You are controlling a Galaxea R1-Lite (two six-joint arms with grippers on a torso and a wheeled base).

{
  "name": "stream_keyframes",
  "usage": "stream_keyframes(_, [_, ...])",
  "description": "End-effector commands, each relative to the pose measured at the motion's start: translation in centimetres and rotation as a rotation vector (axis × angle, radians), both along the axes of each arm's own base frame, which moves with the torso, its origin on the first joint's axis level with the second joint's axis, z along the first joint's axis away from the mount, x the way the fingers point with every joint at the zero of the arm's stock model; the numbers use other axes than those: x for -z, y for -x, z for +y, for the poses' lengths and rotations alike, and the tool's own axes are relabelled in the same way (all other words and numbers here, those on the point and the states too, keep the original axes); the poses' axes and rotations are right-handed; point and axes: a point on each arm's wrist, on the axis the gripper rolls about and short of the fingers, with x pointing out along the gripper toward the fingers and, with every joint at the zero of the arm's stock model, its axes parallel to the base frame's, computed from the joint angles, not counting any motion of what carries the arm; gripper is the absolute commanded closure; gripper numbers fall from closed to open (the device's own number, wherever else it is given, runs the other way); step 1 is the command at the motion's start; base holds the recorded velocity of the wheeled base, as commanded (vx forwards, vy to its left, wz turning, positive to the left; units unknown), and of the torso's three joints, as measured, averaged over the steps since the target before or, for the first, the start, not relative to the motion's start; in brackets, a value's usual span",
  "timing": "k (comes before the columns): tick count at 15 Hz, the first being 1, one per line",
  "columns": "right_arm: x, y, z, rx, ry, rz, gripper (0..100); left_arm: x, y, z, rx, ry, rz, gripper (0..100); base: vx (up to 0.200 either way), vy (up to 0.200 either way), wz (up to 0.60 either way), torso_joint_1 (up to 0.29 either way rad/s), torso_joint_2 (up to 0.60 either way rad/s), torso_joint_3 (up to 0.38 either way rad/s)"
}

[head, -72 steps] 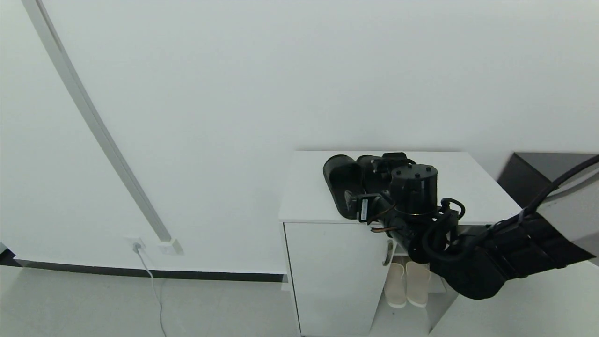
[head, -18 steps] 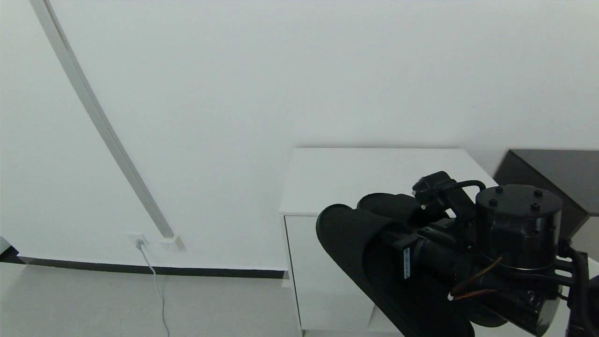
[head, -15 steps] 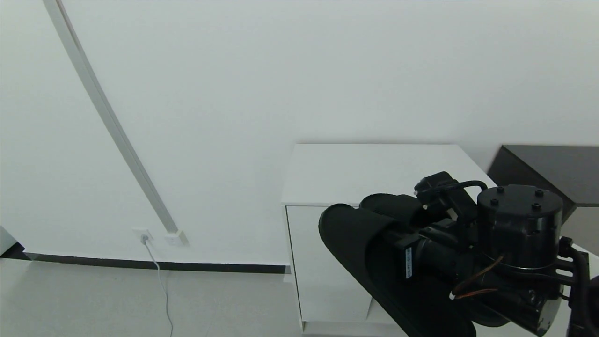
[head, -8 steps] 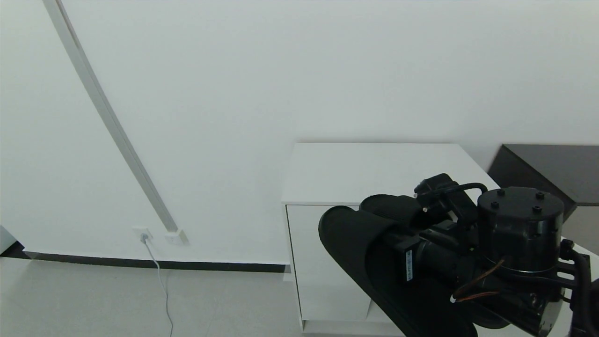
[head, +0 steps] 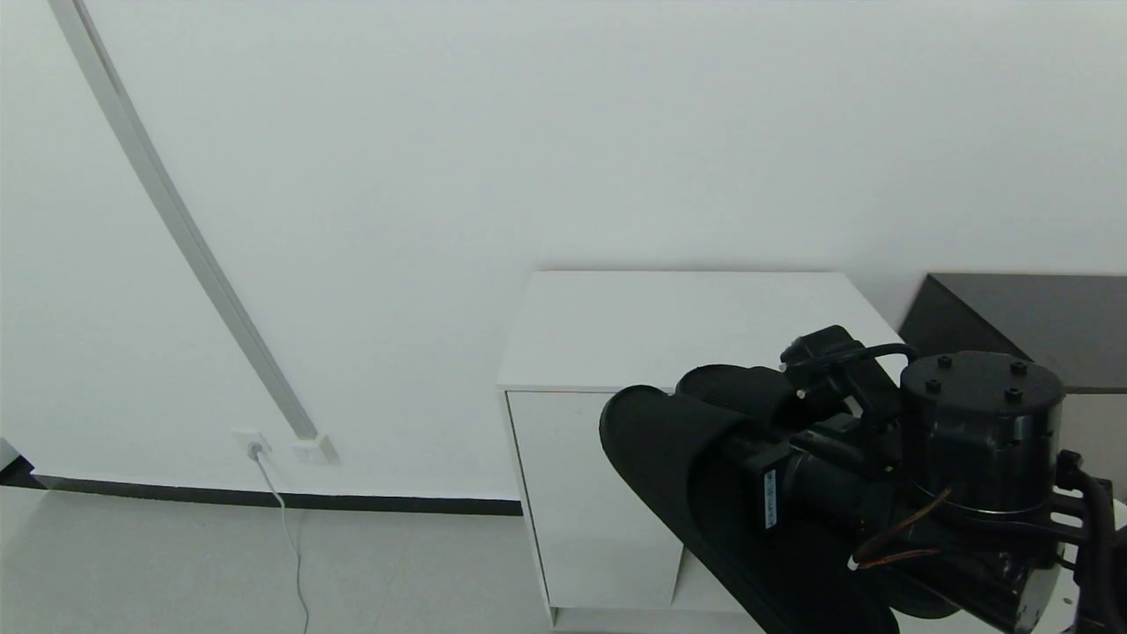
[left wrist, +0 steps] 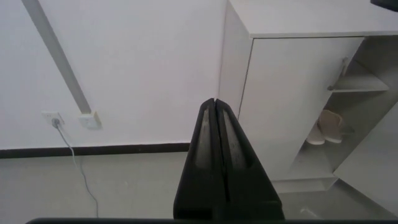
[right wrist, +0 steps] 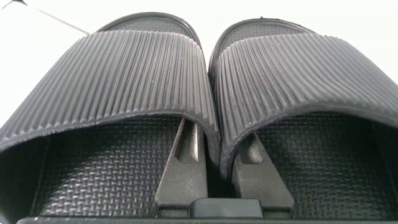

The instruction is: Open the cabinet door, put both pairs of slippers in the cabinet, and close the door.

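Observation:
A pair of black slippers is held side by side in the air in front of the white cabinet. My right gripper is shut on them, one finger inside each slipper, pinching their adjoining walls. The cabinet's left door is closed. Its right side stands open, with a beige pair of slippers on a lower shelf. My left gripper is shut and empty, low and well to the left of the cabinet front.
A dark table stands right of the cabinet. On the wall to the left are a slanting grey strip and a socket with a cable down to the grey floor.
The black slippers have come off the cabinet top and now hang in my right gripper before the cabinet. Lately the head camera has shifted, so the cabinet sits further left in the picture.

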Motion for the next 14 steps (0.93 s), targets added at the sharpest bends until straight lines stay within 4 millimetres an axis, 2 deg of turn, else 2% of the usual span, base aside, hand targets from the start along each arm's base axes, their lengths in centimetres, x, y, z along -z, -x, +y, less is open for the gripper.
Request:
stream_keyframes(1, [0.08, -0.06, 0.02, 0.002, 0.001, 0.003, 100, -0.01, 0.00, 0.00, -0.001, 0.000, -0.001, 100, 0.000, -0.200, 0.00, 0.002, 0.00, 0.002])
stream_keyframes(11, [-0.01, 0.04, -0.09, 0.002, -0.001, 0.001, 100, -0.01, 0.00, 0.00, 0.000, -0.001, -0.001, 100, 0.000, -0.200, 0.00, 0.002, 0.00, 0.003])
stream_keyframes(14, [-0.01, 0.04, -0.09, 0.003, 0.000, 0.000, 100, -0.01, 0.00, 0.00, 0.002, -0.001, -0.001, 100, 0.000, 0.000, 0.00, 0.000, 0.00, 0.000])
